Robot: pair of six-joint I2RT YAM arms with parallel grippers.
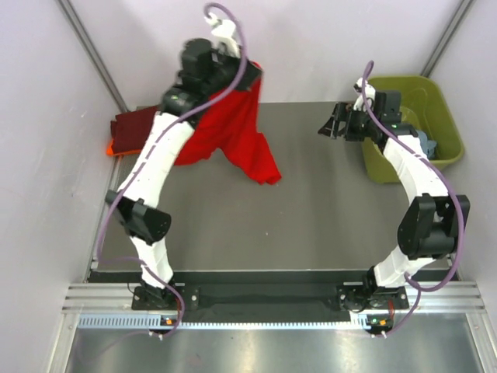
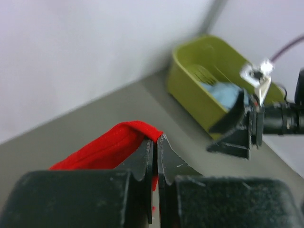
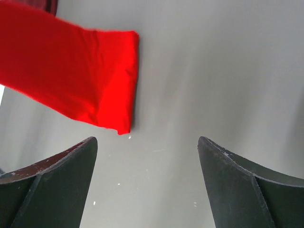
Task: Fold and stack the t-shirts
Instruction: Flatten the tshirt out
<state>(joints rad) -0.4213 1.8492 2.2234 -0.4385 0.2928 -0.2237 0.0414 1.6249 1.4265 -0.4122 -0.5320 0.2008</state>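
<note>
My left gripper [image 1: 242,71] is raised over the table's far side and shut on an edge of the bright red t-shirt [image 1: 237,132]. The shirt hangs from it, and its lower end lies on the table. In the left wrist view the red cloth [image 2: 107,148] is pinched between the closed fingertips of that gripper [image 2: 156,140]. My right gripper [image 1: 331,123] hovers open to the right of the shirt, with nothing in it. In the right wrist view its open gripper [image 3: 147,142] points at bare table below the red shirt's corner [image 3: 90,80]. A dark maroon t-shirt [image 1: 132,124] lies on an orange one [image 1: 112,148] at far left.
The olive-green tub [image 1: 435,101] stands at the far right with a light blue t-shirt [image 1: 432,144] in it. The left wrist view also shows this tub [image 2: 190,90]. Pale walls close in the table on both sides and at the back.
</note>
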